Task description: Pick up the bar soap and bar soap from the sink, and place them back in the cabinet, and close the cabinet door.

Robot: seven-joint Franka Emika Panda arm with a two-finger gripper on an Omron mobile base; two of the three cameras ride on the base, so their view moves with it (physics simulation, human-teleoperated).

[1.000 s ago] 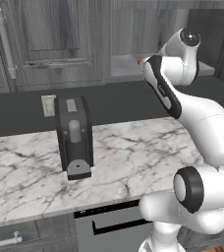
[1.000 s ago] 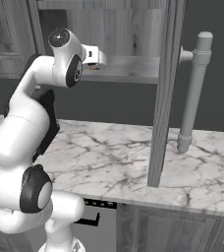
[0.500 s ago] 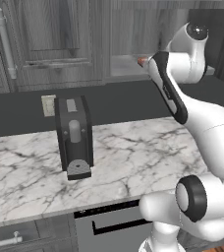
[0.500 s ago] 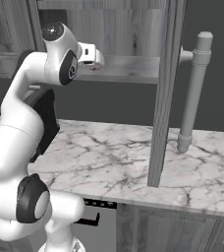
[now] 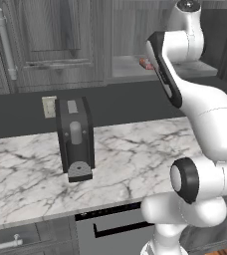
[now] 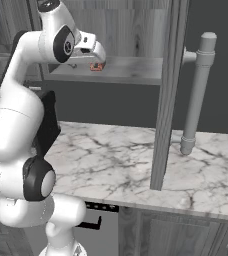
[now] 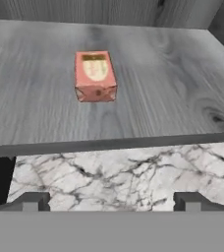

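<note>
One bar soap [image 7: 95, 76], reddish-orange with a pale cream patch, lies flat on the grey shelf [image 7: 173, 83] of the cabinet, apart from my fingers. The right base view shows the bar soap [image 6: 96, 66] just under the tip of my gripper [image 6: 99, 54]. It also peeks out beside the arm in the left base view as the bar soap [image 5: 146, 63]. My gripper [image 7: 111, 203] is open, holds nothing, and hovers before the shelf's front edge. The cabinet door [image 6: 166, 90] stands open, edge-on, its silver bar handle [image 6: 198, 95] facing right. The sink is out of view.
A black coffee machine [image 5: 75, 139] stands on the marble counter [image 5: 135, 149] below and left of the shelf. Closed wall cupboards with a bar handle [image 5: 4, 45] fill the left. The open door juts out over the counter at the right.
My hand has drawn slightly up and back from the shelf as the arm straightened. The bar soap stays where it lies.
</note>
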